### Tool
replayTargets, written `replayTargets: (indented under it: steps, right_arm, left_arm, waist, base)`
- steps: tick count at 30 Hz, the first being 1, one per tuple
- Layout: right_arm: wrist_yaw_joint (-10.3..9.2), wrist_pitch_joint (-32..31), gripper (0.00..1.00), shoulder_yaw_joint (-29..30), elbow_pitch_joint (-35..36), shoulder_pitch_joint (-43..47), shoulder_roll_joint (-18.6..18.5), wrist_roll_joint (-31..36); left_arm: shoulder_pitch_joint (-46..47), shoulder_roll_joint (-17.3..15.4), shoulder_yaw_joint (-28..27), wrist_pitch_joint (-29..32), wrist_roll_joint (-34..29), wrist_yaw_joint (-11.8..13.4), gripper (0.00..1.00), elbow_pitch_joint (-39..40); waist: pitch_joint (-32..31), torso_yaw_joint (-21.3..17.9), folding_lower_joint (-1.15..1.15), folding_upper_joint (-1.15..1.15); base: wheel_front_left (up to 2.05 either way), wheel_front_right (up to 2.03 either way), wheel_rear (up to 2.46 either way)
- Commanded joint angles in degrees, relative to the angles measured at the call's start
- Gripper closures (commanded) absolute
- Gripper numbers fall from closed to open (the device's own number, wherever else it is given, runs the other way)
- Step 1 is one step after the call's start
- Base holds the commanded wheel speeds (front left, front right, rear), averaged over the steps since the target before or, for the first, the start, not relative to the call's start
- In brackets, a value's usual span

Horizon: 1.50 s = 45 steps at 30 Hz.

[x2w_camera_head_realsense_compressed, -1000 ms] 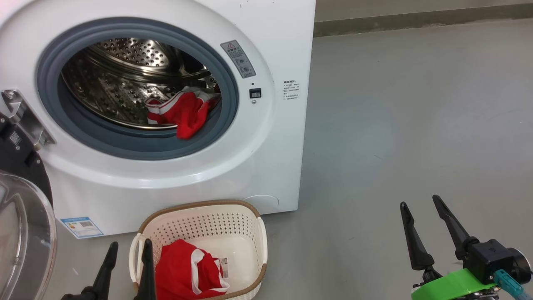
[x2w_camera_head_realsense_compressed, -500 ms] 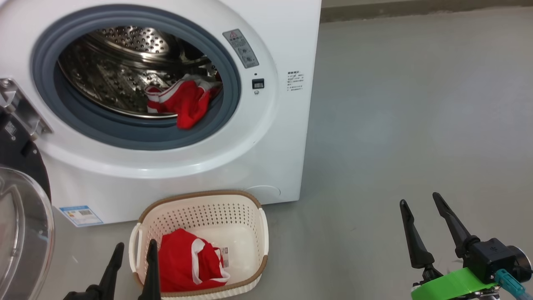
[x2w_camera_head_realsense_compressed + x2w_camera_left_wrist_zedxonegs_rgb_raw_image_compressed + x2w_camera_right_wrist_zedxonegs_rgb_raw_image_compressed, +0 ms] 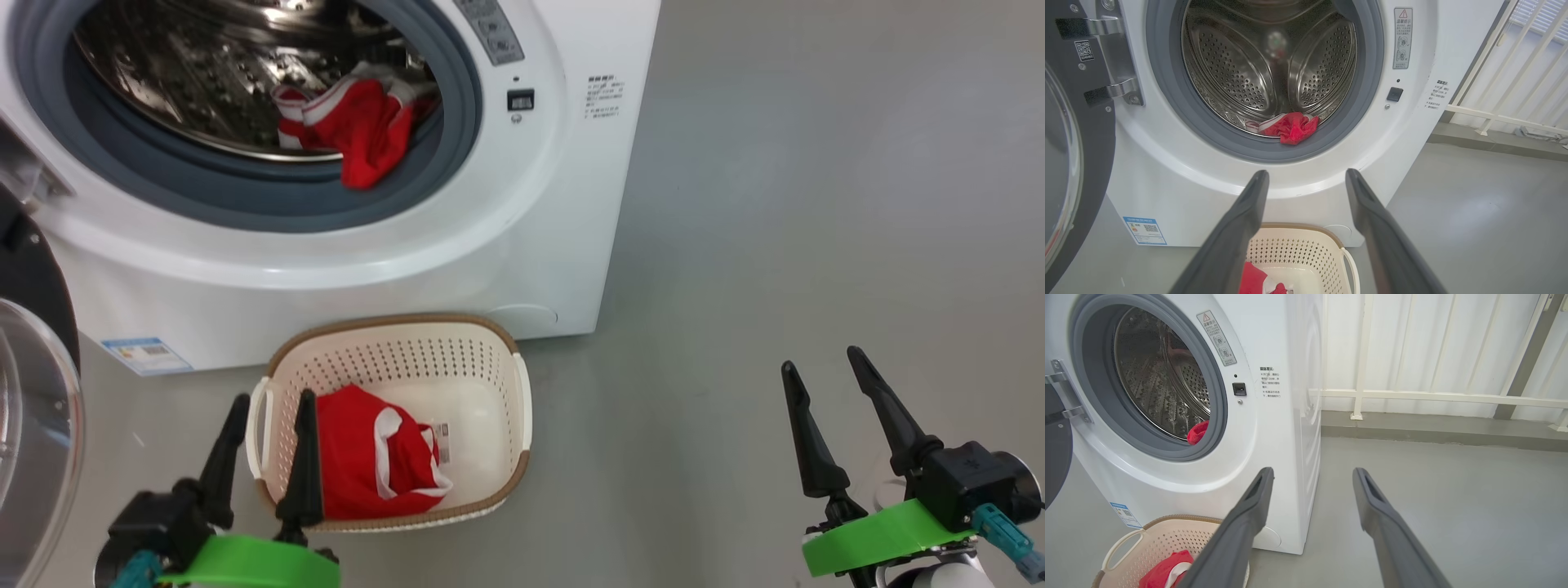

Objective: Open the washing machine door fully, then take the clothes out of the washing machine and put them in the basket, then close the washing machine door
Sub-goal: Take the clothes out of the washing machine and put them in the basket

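Note:
The white washing machine stands with its door swung wide open at the left, glass bowl facing out. Red clothes with white trim lie at the drum's front lip, one flap draped over the grey ring. On the floor before the machine sits the cream basket, holding another red garment. My left gripper hangs open over the basket's left rim, nothing between its fingers. My right gripper stands open over bare floor at the right. In the left wrist view the clothes lie beyond the open left gripper.
Grey floor spreads to the right of the machine. A white railing and a low kerb run behind it. The open door's hinge juts out at the machine's left.
The head camera has tilted down, so the machine and basket have slid up the picture. My left gripper now shows more of its body; both grippers stay open and the clothes have not moved.

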<state>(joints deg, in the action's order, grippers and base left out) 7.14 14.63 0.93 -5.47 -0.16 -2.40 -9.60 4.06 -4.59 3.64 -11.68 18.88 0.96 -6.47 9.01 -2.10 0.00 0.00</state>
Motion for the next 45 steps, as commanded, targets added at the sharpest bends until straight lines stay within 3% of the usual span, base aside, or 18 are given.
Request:
replayTargets:
  steps: [1,11,18,26,31,38,45]
  right_arm:
    - [0.35,0.37,0.0,-1.64,1.51,-2.21,-0.48,-0.46]
    - [0.35,0.37,0.0,-2.33,1.5,-4.71,-0.48,-2.1]
    - [0.35,0.37,0.0,-1.34,0.93,-7.03,-0.48,-3.05]
    - [0.35,0.37,0.0,0.45,1.44,-8.9,-0.48,-3.07]
    - [0.35,0.37,0.0,-1.38,2.7,-10.16,-0.48,-4.3]
    - [0.35,0.37,0.0,-3.06,3.72,-11.78,-0.48,-4.47]
    - [0.35,0.37,0.0,-3.17,3.22,-12.13,-0.48,-4.04]
  left_arm:
    - [3.27,-0.62,-1.85,-0.52,0.65,-0.32,0.0,0.31]
    - [13.61,-2.51,-2.37,-0.36,1.73,-1.93,0.0,-4.22]
    - [24.38,-4.49,-4.26,-0.43,5.53,-4.73,0.0,-9.73]
    - [35.58,-7.2,-4.88,-0.25,6.08,-5.34,0.0,-14.96]
    - [42.51,-8.3,-5.33,-0.48,7.23,-5.99,0.0,-17.03]
    - [52.9,-8.28,-5.34,1.23,11.87,-7.48,0.0,-23.21]
    - [60.21,-8.47,-2.63,5.49,17.91,-8.37,0.0,-30.3]
  waist:
    - [3.12,0.3,0.0,0.0]
    - [9.31,-0.49,0.0,0.0]
    - [13.91,-1.82,0.0,0.0]
    - [19.39,-2.65,0.0,0.0]
    - [23.29,-2.93,0.0,0.0]
    - [27.81,-2.93,0.0,0.0]
    - [28.4,-3.08,0.0,0.0]
  base:
    - [0.0,0.0,0.0]
    - [0.0,0.0,0.0]
    - [0.0,0.0,0.0]
    - [0.0,0.0,0.0]
    - [0.0,0.0,0.0]
    - [0.0,0.0,0.0]
    - [0.0,0.0,0.0]
